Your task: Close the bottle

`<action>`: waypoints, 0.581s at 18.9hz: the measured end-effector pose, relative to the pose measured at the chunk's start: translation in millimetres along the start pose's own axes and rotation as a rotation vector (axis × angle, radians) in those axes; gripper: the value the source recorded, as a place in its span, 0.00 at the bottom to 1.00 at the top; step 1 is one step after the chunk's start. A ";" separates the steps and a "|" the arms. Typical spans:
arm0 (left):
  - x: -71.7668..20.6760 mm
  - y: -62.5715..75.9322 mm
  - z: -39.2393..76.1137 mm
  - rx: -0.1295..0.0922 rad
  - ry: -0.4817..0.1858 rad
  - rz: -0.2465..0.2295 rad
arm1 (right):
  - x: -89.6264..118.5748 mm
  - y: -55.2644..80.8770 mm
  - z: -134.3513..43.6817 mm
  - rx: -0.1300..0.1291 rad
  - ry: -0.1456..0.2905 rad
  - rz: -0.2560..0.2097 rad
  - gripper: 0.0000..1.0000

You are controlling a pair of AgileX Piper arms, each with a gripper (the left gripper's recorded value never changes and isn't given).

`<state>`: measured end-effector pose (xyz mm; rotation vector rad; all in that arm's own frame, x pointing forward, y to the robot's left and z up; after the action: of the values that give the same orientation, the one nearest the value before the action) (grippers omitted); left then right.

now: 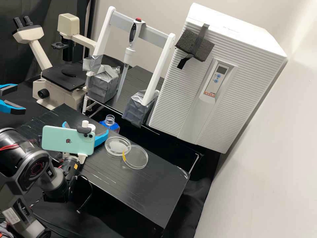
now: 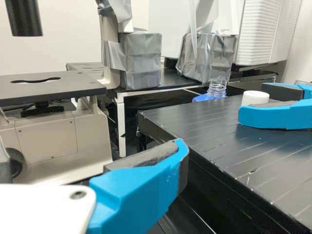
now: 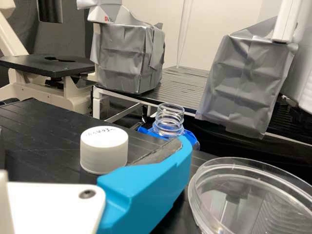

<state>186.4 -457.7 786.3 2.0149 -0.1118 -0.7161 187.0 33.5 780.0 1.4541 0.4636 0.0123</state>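
Plainly, the bottle [image 3: 169, 122] stands uncapped (white cap [image 3: 104, 148] just beside).

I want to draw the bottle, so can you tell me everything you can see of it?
The bottle is small and see-through, like clear plastic, with blue showing in its lower part. Its neck has screw ridges and its mouth is open, no lid on. It stands upright just past the far edge of the black platform. Its base is hidden. Nothing seen touches it; a white cap stands apart on the platform.
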 end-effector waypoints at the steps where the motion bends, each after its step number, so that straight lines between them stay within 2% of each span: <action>1: 0.0 0.0 0.0 0.000 0.000 0.000 | 0.0 0.0 -0.4 -0.001 0.004 0.000 0.00; 5: 0.0 0.0 0.0 0.000 0.000 0.000 | 0.0 0.0 -0.3 -0.001 0.004 0.000 0.00; 8: -0.1 0.1 -0.3 0.000 0.002 0.000 | 0.7 -1.0 -1.6 -0.005 0.021 -0.010 0.00; 11: -0.9 0.5 -1.8 -0.001 0.011 0.003 | 1.8 -1.6 -2.6 0.007 0.035 -0.022 0.00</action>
<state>186.7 -456.3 787.7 2.0173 -0.1084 -0.7033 187.4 36.2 777.8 1.4579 0.5091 0.0188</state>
